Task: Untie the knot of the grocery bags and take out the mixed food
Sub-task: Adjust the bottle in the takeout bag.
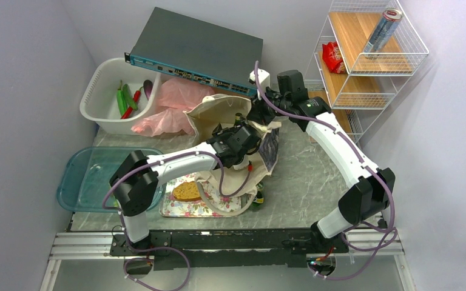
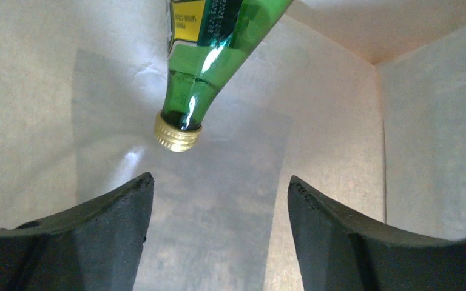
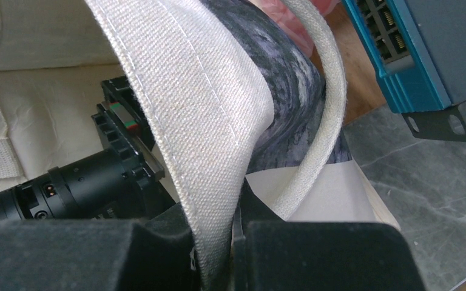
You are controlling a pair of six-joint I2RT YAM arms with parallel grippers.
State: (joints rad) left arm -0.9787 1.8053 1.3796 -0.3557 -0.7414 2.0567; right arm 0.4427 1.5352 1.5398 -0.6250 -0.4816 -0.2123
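My left gripper (image 2: 219,182) spread, empty, inside tote (image 2: 36,91) | bottle (image 2: 209,60) in tote, just ahead, slightly left of centre; cap (image 2: 178,134) toward me, long axis running away | right gripper (image 3: 218,242) pinching tote rim | left arm nearer

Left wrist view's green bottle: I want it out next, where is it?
The green bottle is inside the canvas tote, gold cap toward the open left gripper, just left of centre, untouched.
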